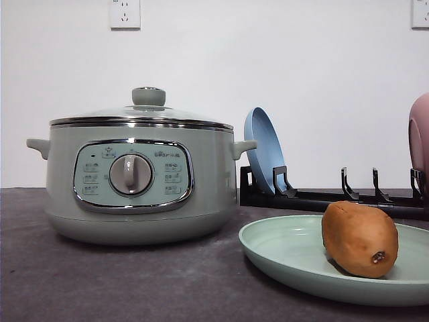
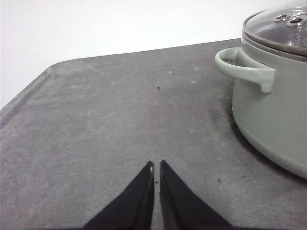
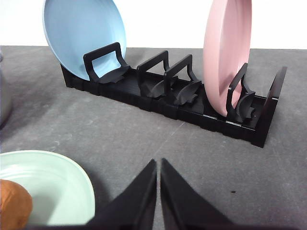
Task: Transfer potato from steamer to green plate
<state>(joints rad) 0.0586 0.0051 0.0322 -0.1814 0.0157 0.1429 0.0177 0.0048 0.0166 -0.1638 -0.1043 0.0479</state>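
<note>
Front view: oval brown potato (image 1: 359, 239) sits around the middle of the pale green plate; both tools pressed together, empty; the potato rests inside the plate's raised rim.

Right gripper (image 3: 159, 165): two black pointed fingers, tips nearly touching w/ only a thin slit between, over a dark grey tabletop (image 3: 144, 129). Beside the claw on one side, close to it, sits the green plate (image 3: 57, 184), lying flat, w/ part of the potato (image 3: 12, 206) resting on it at the pic's edge. Well beyond the fingertips stands a black dish rack (image 3: 192, 108). A blue plate (image 3: 81, 31) leans upright at one end; a pink plate (image 3: 225, 52) stands upright near the other end. Slots between them hold nothing.
</note>
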